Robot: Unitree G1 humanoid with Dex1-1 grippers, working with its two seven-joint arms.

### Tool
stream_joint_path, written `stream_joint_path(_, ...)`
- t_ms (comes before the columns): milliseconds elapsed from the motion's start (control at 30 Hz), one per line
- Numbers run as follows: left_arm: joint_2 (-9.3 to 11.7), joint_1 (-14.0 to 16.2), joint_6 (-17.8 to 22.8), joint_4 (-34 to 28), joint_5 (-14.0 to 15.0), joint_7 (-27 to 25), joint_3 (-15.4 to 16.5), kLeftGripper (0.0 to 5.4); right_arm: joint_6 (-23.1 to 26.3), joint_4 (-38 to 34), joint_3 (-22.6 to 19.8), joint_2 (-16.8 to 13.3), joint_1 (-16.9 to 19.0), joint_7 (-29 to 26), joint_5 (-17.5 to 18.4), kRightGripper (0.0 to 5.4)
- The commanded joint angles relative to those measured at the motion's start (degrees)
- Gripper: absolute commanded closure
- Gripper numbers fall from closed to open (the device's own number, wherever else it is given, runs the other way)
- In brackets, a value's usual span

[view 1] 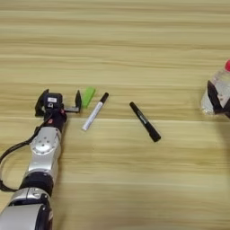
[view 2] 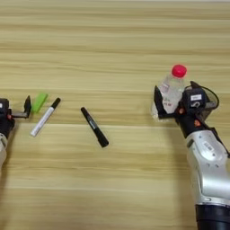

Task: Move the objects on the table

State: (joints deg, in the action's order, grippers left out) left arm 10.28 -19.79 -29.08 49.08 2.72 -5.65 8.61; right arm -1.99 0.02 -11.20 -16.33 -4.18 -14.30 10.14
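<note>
Right gripper (view 2: 173,107) has its open fingers around the clear plastic bottle with red cap (view 2: 170,92), standing upright on the table (view 2: 115,40). Black marker (view 2: 95,127) is lying left of the bottle, then white marker with black cap (view 2: 45,117), then small green block (view 2: 39,102). Left gripper (view 1: 60,104) is sitting spread open and empty, one finger (view 1: 78,100) just beside the block. No readable writing.

A wide bare stretch of tabletop (view 1: 117,49) is left free toward twelve o'clock, and another toward six. The middle band is blocked at nine o'clock by the small green block (view 1: 88,95), just beside the white marker (view 1: 95,112). A gap is left between it and the black marker (view 1: 145,121). The bottle (view 2: 170,93) stands at three o'clock.
</note>
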Motion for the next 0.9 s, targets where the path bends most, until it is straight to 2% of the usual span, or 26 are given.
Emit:
stream_joint_path(33, 0.17, -0.56, 0.26, 0.31, -0.16, 0.00, -0.11, 0.00, -1.00, 2.19, 0.19, -0.60, -2.39, -0.61, -0.45, 0.02)
stream_joint_path(467, 0.02, -0.31, 0.33, -0.21, -0.29, 0.18, -0.25, 0.00, -1.38, 9.42, 0.11, -1.15, -7.28, -1.93, 0.11, 0.02)
stream_joint_path(767, 0.00, -0.12, 0.31, -0.43, -0.25, 0.17, -0.26, 0.00, -1.47, 11.27, 0.73, -0.92, -8.52, -2.65, -0.13, 0.02)
stream_joint_path(900, -0.02, -0.09, 0.31, -0.50, -0.26, 0.18, -0.27, 0.00, -1.39, 11.12, 0.82, -0.90, -8.48, -2.67, -0.10, 0.49)
